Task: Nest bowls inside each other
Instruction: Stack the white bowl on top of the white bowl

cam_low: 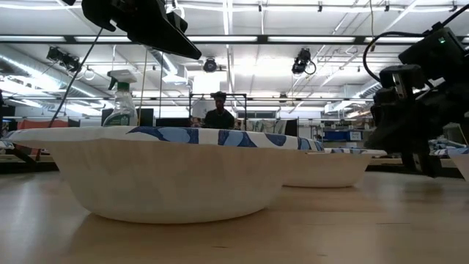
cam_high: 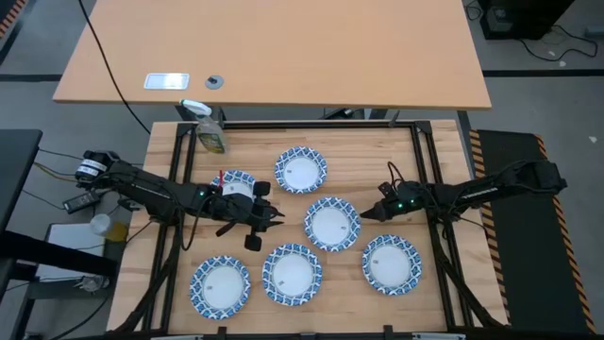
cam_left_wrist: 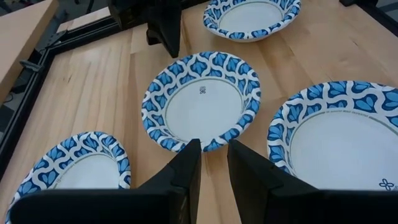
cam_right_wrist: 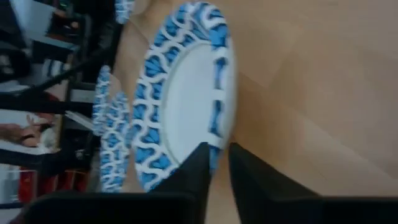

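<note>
Several blue-rimmed white bowls sit flat and apart on the wooden table. The middle bowl lies between my two grippers. My left gripper hovers above the table on that bowl's left, fingers slightly apart with nothing between them. My right gripper is low at the bowl's right rim, its fingers a little apart with the rim in the gap. A bowl at the far left is partly hidden under my left arm. My right gripper has its fingertips on either side of the middle bowl's right rim, coming slanting down from the table's right. Whether they touch the rim I cannot tell. The bowl lies flat on the table.
Other bowls lie at far centre, near left, near centre and near right. A spray bottle stands at the far left corner. Black rails frame the table. A person stands far off.
</note>
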Tool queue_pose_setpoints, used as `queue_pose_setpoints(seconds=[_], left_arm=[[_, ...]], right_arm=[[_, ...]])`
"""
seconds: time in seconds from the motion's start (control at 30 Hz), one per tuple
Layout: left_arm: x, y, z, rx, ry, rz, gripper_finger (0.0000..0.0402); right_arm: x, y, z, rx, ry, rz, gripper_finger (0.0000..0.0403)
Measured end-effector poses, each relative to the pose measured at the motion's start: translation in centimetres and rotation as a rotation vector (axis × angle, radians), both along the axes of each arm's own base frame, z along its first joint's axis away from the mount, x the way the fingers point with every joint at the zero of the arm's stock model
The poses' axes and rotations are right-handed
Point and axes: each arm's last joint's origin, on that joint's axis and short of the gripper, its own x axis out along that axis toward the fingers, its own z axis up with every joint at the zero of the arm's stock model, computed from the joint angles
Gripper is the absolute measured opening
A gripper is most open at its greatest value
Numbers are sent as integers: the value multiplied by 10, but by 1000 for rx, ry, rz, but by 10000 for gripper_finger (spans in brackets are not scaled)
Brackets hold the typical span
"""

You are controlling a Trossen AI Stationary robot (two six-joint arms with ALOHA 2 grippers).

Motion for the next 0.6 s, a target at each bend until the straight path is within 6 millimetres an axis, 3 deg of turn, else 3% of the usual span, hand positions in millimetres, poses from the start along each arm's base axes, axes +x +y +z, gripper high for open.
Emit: queue_pose_setpoints(seconds=[0.17, 0.27, 0.6], left_arm=[[0, 0, 0, 1, 0, 0, 84], [0, 0, 1, 1, -8, -1, 84], [1, 0, 1, 19, -11, -12, 84]], right_arm=[[1, -1, 1, 61, -9, -4, 156], [1, -1, -3, 71, 26, -15, 182], [22, -8, 2, 31, 49, 22, 181]])
